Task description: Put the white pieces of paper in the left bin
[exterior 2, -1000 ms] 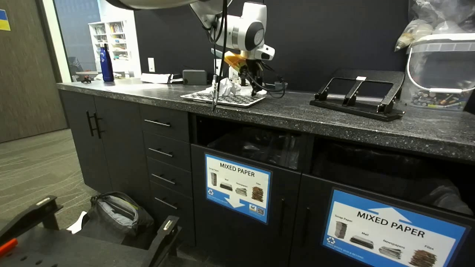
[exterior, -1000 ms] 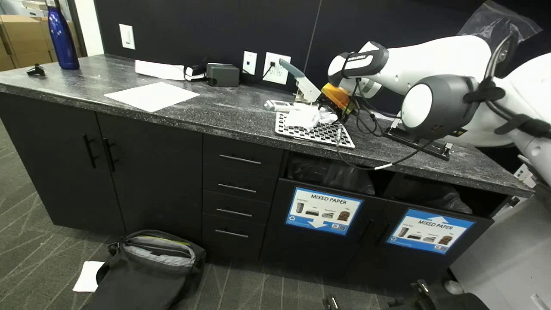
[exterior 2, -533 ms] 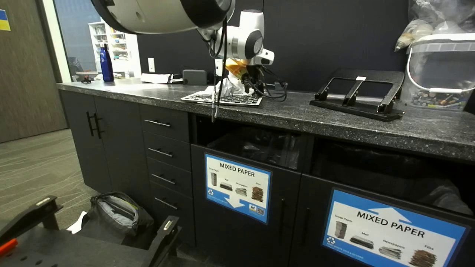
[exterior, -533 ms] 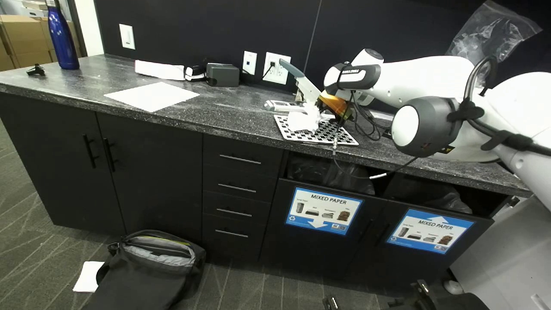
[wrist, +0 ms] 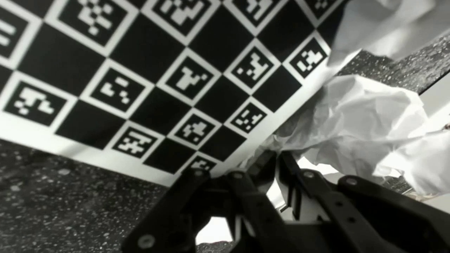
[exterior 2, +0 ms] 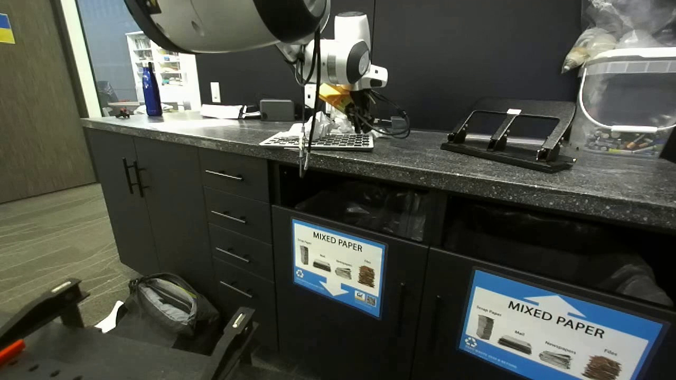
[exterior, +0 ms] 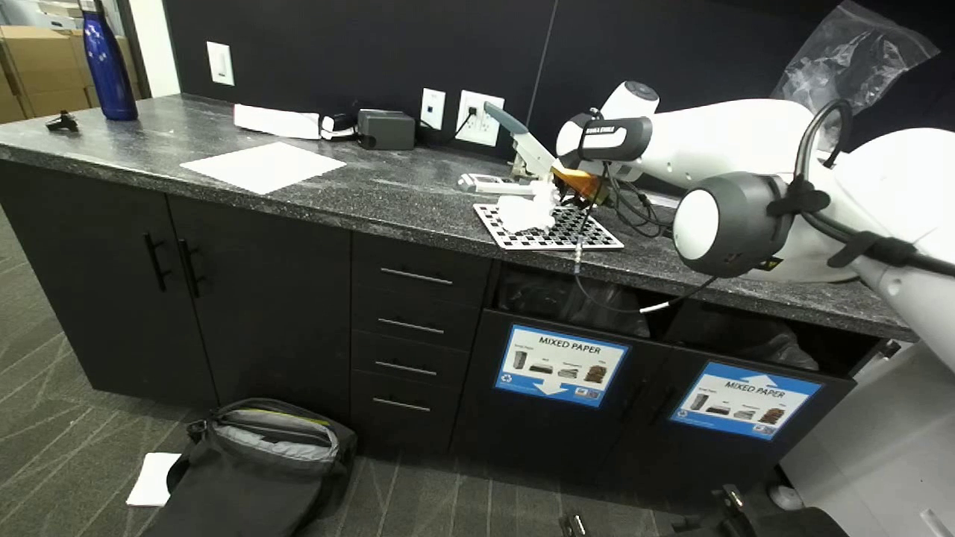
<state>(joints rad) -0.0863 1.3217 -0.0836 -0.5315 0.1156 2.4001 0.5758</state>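
Your black gripper point(wrist: 278, 154) pinches crumpled white paper point(wrist: 353, 117); grasp looks made; lift next, then six o'clock in both exterior views to the dark, blue-labelled left bin point(exterior 2: 343, 332).

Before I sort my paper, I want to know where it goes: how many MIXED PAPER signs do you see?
2: the down-arrow sign on the left bin and the up-arrow sign on the right bin, in both exterior views.

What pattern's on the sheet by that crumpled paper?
The sheet has black-and-white checks, clearest in the wrist view.
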